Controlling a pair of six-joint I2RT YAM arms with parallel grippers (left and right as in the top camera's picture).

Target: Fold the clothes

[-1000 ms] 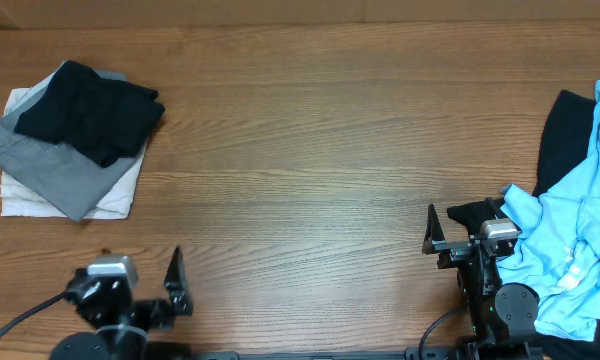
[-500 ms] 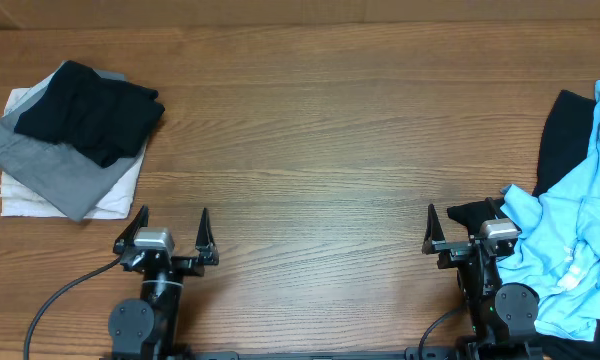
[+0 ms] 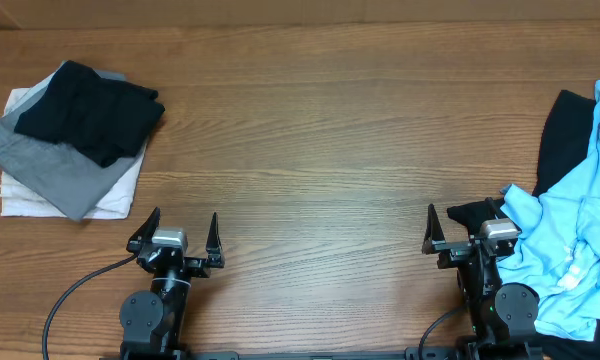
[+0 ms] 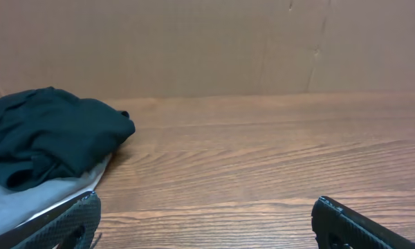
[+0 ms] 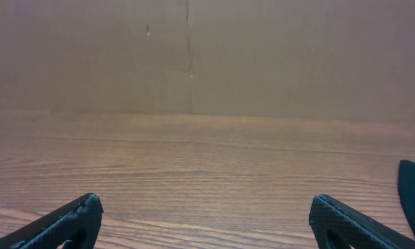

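Observation:
A stack of folded clothes (image 3: 72,140) lies at the far left: a black garment (image 3: 92,110) on a grey one (image 3: 50,165) on a white one (image 3: 115,195). It also shows in the left wrist view (image 4: 45,142). A loose heap at the right edge has a light blue garment (image 3: 575,235) over a black one (image 3: 560,135). My left gripper (image 3: 177,230) is open and empty near the front edge, right of the stack. My right gripper (image 3: 462,225) is open and empty, its right finger beside the blue heap.
A brown cardboard wall (image 5: 194,55) stands along the table's far edge. The wooden table (image 3: 320,150) stretches between the two clothes piles. A black cable (image 3: 75,290) runs from the left gripper's wrist.
My left arm has swung right and turned to face the far wall, settling near the front edge. The right arm and the clothes have not moved.

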